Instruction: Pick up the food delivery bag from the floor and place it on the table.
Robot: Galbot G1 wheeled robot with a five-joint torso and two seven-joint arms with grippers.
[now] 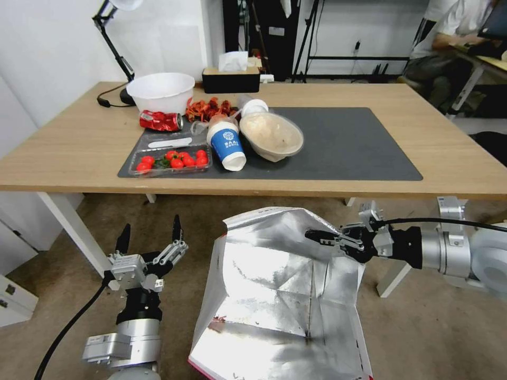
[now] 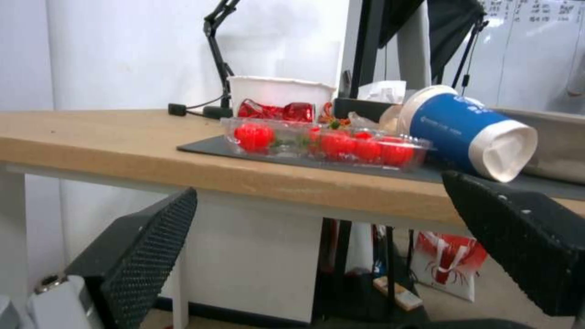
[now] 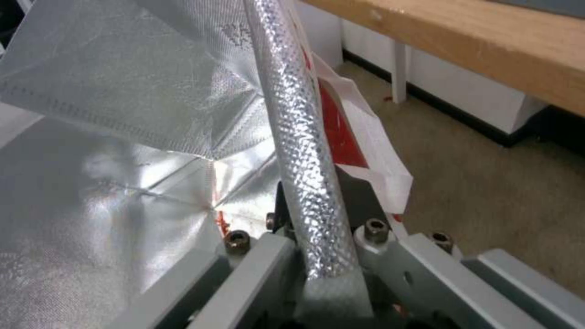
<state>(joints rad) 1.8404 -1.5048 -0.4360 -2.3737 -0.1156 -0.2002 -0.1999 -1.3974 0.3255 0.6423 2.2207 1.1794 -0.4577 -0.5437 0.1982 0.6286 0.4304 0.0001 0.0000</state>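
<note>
Right gripper [image 1: 322, 237] clamps the bag [image 1: 274, 295] rim — below the tabletop [image 1: 63, 153]; left gripper [image 1: 150, 237] spread, empty.

Crinkled, shiny silver foil lines the food delivery bag [image 1: 280, 295] clamped in the right gripper [image 1: 323, 237]; beyond its matt black fingertips, the table [image 1: 79, 153] is smooth pale wood

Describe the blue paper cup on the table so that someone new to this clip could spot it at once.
Start at the wood-top table and find the dark grey mat on it. Near the mat's front edge lies the blue paper cup, tipped on its side between the clear tray of tomatoes and the lidded bowl. It is the one blue thing there.
</note>
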